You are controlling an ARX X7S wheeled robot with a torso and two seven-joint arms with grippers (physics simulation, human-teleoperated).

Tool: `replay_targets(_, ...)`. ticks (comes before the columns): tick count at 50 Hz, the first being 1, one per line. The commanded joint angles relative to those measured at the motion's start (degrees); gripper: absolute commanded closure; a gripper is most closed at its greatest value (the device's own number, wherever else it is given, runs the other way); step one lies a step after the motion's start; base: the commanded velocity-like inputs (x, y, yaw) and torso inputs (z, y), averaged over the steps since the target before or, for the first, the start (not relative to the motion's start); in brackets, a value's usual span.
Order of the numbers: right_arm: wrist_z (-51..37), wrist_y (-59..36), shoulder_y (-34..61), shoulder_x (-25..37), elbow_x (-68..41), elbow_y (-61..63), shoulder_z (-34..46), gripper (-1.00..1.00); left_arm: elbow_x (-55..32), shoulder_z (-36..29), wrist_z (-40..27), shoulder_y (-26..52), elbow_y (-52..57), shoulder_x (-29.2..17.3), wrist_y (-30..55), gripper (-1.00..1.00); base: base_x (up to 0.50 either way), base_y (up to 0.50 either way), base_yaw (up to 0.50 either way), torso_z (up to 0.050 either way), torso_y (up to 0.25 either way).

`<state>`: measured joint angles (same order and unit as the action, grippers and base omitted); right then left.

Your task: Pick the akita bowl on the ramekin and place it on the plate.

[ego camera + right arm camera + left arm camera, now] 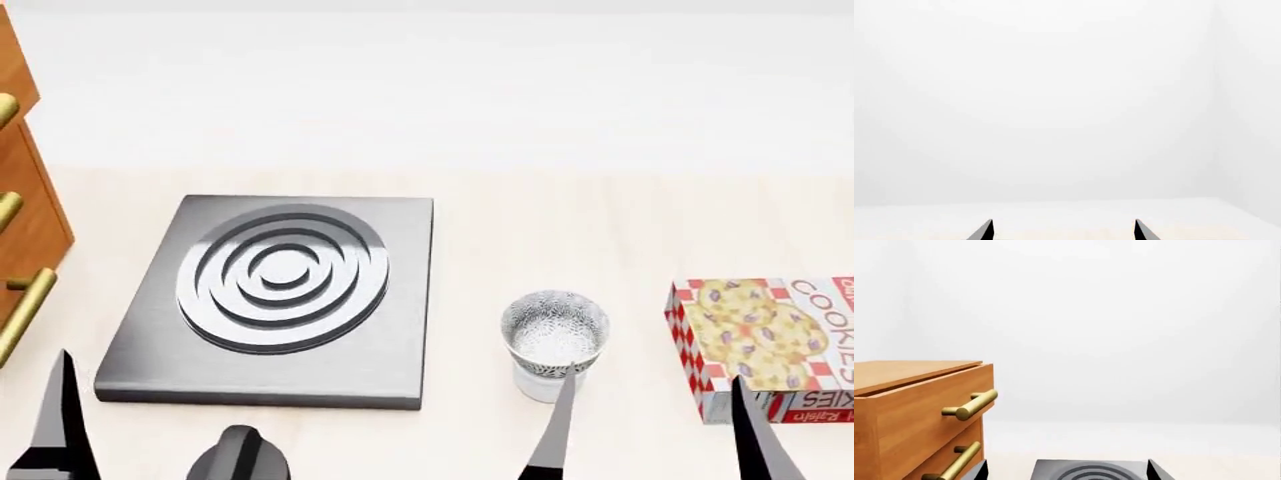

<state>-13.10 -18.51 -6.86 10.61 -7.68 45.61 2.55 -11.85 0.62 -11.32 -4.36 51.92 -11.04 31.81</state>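
In the head view the speckled akita bowl point(554, 328) sits upright on the white ramekin point(538, 384), whose lower part shows beneath it. The plate is out of view. My right gripper point(654, 432) is open near the front edge. Its left finger point(553, 430) overlaps the ramekin's near side in the picture, and its right finger stands in front of the cookie box. The right wrist view shows only the open gripper point(1063, 229) against bare background. My left gripper point(1067, 466) is open too, pointing over the grey hob plate point(1089, 471).
A grey square hob plate with concentric rings point(280, 290) lies left of the bowl. A red cookie box point(767, 345) lies to its right. A wooden drawer cabinet with brass handles point(24, 215) point(917, 410) stands at the left. A dark rounded object point(240, 455) shows at the bottom edge.
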Motion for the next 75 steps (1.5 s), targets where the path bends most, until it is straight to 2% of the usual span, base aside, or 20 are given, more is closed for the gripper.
replay_targets(1, -0.5, 0.3, -0.1, 0.5, -0.4, -0.2, 0.2, -1.00, 1.2, -0.6, -1.0, 0.4, -0.9, -0.6, -1.3, -1.00, 0.00, 0.00, 0.00, 0.000, 0.000)
replay_targets(8, -1.2, -3.0, 1.0, 0.9, -1.2, 1.9, 0.2, -1.00, -0.6, 0.0, -0.7, 0.4, -1.1, -0.5, -1.6, -1.00, 0.00, 0.00, 0.00, 0.000, -0.214)
replay_targets(15, -1.3, 0.5, -0.2, 1.1, -0.8, -0.4, 0.7, -1.00, -0.6, -0.2, -1.1, -0.2, -0.7, -0.8, -1.8, -1.00, 0.00, 0.00, 0.00, 0.000, -0.250)
replay_targets(27, -1.7, 0.7, -0.3, 1.5, -1.0, -0.6, 1.0, -1.00, -0.6, -0.6, -1.6, -1.2, -0.2, -1.3, -2.5, -1.00, 0.00, 0.00, 0.00, 0.000, -0.250)
replay_targets(29, -2.4, -3.8, 1.5, 1.9, -1.9, 2.4, 0.8, -1.00, -0.7, -0.6, -1.7, -1.2, -0.3, -1.3, -2.6, -1.00, 0.00, 0.00, 0.00, 0.000, -0.250)
replay_targets(30, -2.4, -2.9, 1.2, 1.9, -1.8, 1.7, 0.9, -1.00, -0.8, -0.6, -1.6, -1.3, -0.3, -1.3, -3.1, -1.00, 0.00, 0.00, 0.00, 0.000, -0.250)
replay_targets(38, -2.6, 0.6, 0.0, 2.3, -1.4, -0.7, 1.5, -1.00, -1.5, -0.3, -2.4, -0.2, -0.6, -1.2, -2.2, -1.00, 0.00, 0.00, 0.00, 0.000, 0.000)
replay_targets(39, -2.7, 0.6, 0.0, 2.3, -1.6, -0.6, 1.4, -1.00, 0.8, -1.6, -3.8, 0.5, -0.3, -1.8, -0.4, -1.00, 0.00, 0.00, 0.00, 0.000, 0.000)
replay_targets(40, -3.2, -3.2, 1.3, 2.6, -2.5, 1.8, 1.1, -1.00, -0.5, -1.1, -3.7, 0.8, -0.3, -1.5, 1.2, -1.00, 0.00, 0.00, 0.00, 0.000, 0.000)
replay_targets(44, -3.6, -4.1, 1.7, 2.9, -2.7, 2.5, 1.1, -1.00, -2.5, 0.0, -2.8, 0.0, -0.3, -1.1, -1.4, -1.00, 0.00, 0.00, 0.00, 0.000, 0.000)
replay_targets(47, -3.3, 0.5, 0.1, 2.8, -1.7, -0.5, 1.7, -1.00, -1.3, -0.5, -3.4, -0.1, -0.2, -1.6, -1.3, -1.00, 0.00, 0.00, 0.00, 0.000, 0.000)
replay_targets(52, -2.7, 1.3, 0.6, 4.3, 0.0, -0.5, 3.2, -1.00, -1.3, -0.7, -3.6, -0.3, -0.5, -1.9, -0.7, -1.00, 0.00, 0.00, 0.00, 0.000, 0.000)
replay_targets(59, 0.9, -9.6, 10.4, 8.6, -0.5, 4.1, 5.6, -1.00, -1.6, -0.3, -3.8, -0.3, -2.5, -1.9, -1.6, -1.00, 0.00, 0.00, 0.00, 0.000, 0.000)
replay_targets(63, 4.5, -19.5, 19.7, 10.7, -6.0, 4.8, 3.6, -1.00, -1.9, -0.5, -4.0, -0.3, -2.5, -2.0, -1.3, -1.00, 0.00, 0.00, 0.00, 0.000, 0.000)
replay_targets(64, 6.2, -23.8, 23.5, 10.4, -10.8, 4.5, 1.2, -1.00, -2.9, -0.1, -3.8, -0.2, -2.6, -1.9, -0.9, -1.00, 0.00, 0.00, 0.00, 0.000, 0.000)
replay_targets(66, 6.4, -26.9, 28.8, 13.4, -8.6, 3.3, 3.4, -1.00, -2.8, -0.2, -3.9, -0.1, -2.5, -2.0, -0.6, -1.00, 0.00, 0.00, 0.00, 0.000, 0.000)
replay_targets(69, 8.6, -31.8, 35.4, 14.4, -11.5, 1.3, 2.3, -1.00, -3.2, 0.0, -4.1, 0.3, -2.5, -2.1, 0.1, -1.00, 0.00, 0.00, 0.00, 0.000, 0.000)
replay_targets(73, 13.6, -30.8, 43.9, 18.3, -10.7, -3.9, 5.6, -1.00, -3.2, -0.2, -4.4, 0.4, -2.7, -2.4, 0.7, -1.00, 0.00, 0.00, 0.00, 0.000, 0.000)
replay_targets(74, 13.5, -31.0, 44.9, 17.0, -11.9, -5.1, 3.9, -1.00, -3.2, -0.3, -4.4, 0.4, -2.7, -2.4, 0.8, -1.00, 0.00, 0.00, 0.00, 0.000, 0.000)
replay_targets(75, 14.3, -29.2, 47.4, 18.7, -9.2, -7.6, 6.7, -1.00, -4.0, 0.2, -4.4, 0.5, -2.4, -2.3, 1.3, -1.00, 0.00, 0.00, 0.00, 0.000, 0.000)
